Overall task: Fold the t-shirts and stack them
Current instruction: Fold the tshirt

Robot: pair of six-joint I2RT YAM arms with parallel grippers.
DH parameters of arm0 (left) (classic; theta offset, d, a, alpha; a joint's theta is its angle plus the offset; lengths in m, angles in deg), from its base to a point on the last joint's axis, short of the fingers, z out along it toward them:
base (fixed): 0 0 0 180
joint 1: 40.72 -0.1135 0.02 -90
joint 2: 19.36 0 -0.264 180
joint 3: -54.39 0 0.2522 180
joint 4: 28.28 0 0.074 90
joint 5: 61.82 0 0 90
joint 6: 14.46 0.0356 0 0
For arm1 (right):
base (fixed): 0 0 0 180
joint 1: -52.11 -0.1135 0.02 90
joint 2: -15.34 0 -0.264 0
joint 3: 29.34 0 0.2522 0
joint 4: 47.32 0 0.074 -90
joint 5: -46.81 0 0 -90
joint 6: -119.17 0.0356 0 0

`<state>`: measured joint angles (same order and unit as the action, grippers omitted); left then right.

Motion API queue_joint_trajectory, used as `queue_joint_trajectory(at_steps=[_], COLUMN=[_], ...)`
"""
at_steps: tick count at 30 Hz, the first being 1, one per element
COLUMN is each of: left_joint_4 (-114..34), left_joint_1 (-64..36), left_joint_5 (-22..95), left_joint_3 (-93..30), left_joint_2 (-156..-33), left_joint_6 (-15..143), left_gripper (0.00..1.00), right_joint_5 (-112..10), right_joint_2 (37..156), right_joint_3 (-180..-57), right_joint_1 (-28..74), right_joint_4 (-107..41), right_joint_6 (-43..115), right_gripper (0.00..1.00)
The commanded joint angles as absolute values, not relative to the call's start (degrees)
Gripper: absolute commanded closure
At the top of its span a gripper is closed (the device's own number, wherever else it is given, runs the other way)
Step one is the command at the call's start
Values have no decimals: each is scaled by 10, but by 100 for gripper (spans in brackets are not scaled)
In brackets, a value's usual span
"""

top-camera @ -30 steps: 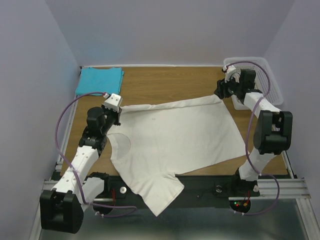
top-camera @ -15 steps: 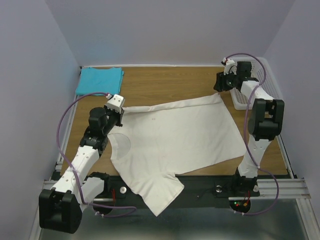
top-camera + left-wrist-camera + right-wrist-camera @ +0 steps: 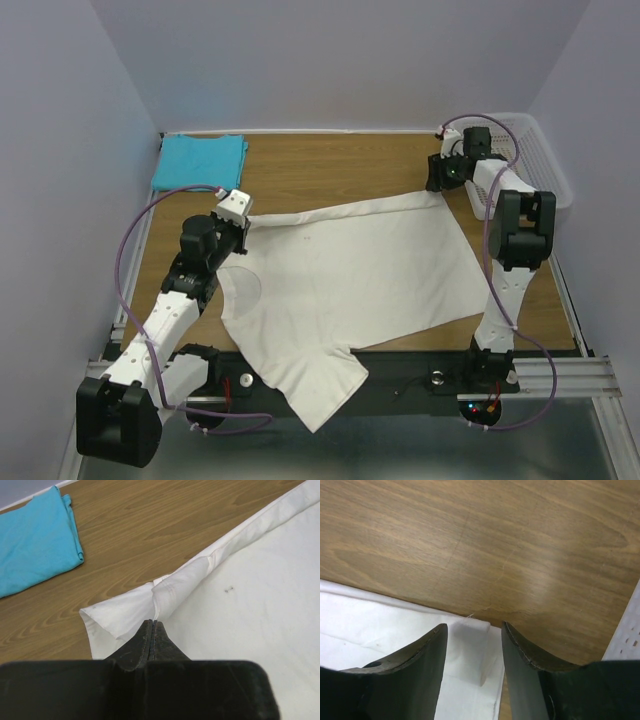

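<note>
Cream-white cloth t-shirt [image 3: 350,270]: long axis left-right on wooden counter [image 3: 330,170], collar left. Left gripper [image 3: 152,625] jaws pinch far sleeve; right gripper [image 3: 474,626] jaws spread over hem corner.

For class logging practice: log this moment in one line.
left gripper shut on white shirt | right gripper open at its corner | turquoise shirt folded

Cream-white shirt [image 3: 350,275] spread flat; turquoise shirt [image 3: 198,160] folded.

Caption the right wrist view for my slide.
Open right hand over a corner of the white t-shirt on the wooden table.
</note>
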<state>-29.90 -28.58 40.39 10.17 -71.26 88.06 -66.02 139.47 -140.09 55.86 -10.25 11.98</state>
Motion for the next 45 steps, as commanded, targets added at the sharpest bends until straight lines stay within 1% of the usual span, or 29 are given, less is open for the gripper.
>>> queue_joint_trajectory(at_steps=[1,5,8,9,11,13,14,20,28,32,35,38,39,41,42,43,45], left_joint_4=[-284,-283,-283,-283,-283,-283,-284,-283,-282,-282,-282,-282,-282,-282,-282,-282,-281], left_joint_1=[-281,-280,-280,-279,-279,-278,-278,-277,-275,-274,-274,-274,-273,-273,-273,-273,-272], left_joint_5=[399,399,398,397,398,397,396,397,397,398,398,397,397,399,400,403,405], left_joint_3=[107,107,107,107,107,107,107,107,108,107,107,108,108,108,108,108,109], left_joint_2=[-708,-709,-709,-709,-709,-709,-709,-709,-709,-710,-710,-708,-707,-705,-706,-706,-707], left_joint_6=[877,877,878,878,877,877,878,876,876,876,877,877,878,877,877,877,877], left_gripper=[100,100,100,100,100,100,100,100,100,100,100,100,100,100,100,100,100], right_joint_5=[-637,-636,-643,-645,-652,-655,-658,-655,-639,-637,-637,-632,-631,-620,-616,-616,-623], right_joint_2=[1399,1407,1408,1409,1410,1408,1408,1371,1295,1262,1238,1218,1212,1195,1188,1181,1159], right_joint_3=[-1429,-1433,-1435,-1435,-1437,-1439,-1438,-1418,-1342,-1298,-1262,-1224,-1213,-1180,-1169,-1152,-1141], right_joint_1=[552,549,547,546,544,543,543,543,543,544,544,544,545,546,549,553,561], right_joint_4=[-87,-85,-84,-84,-84,-84,-84,-86,-96,-108,-119,-124,-125,-126,-129,-131,-133], right_joint_6=[109,107,106,106,105,104,104,78,40,23,8,-15,-23,-41,-46,-47,-44], right_gripper=[48,49,53,56,60,68,74,88,89,89,86,81,73,65,56,51,45])
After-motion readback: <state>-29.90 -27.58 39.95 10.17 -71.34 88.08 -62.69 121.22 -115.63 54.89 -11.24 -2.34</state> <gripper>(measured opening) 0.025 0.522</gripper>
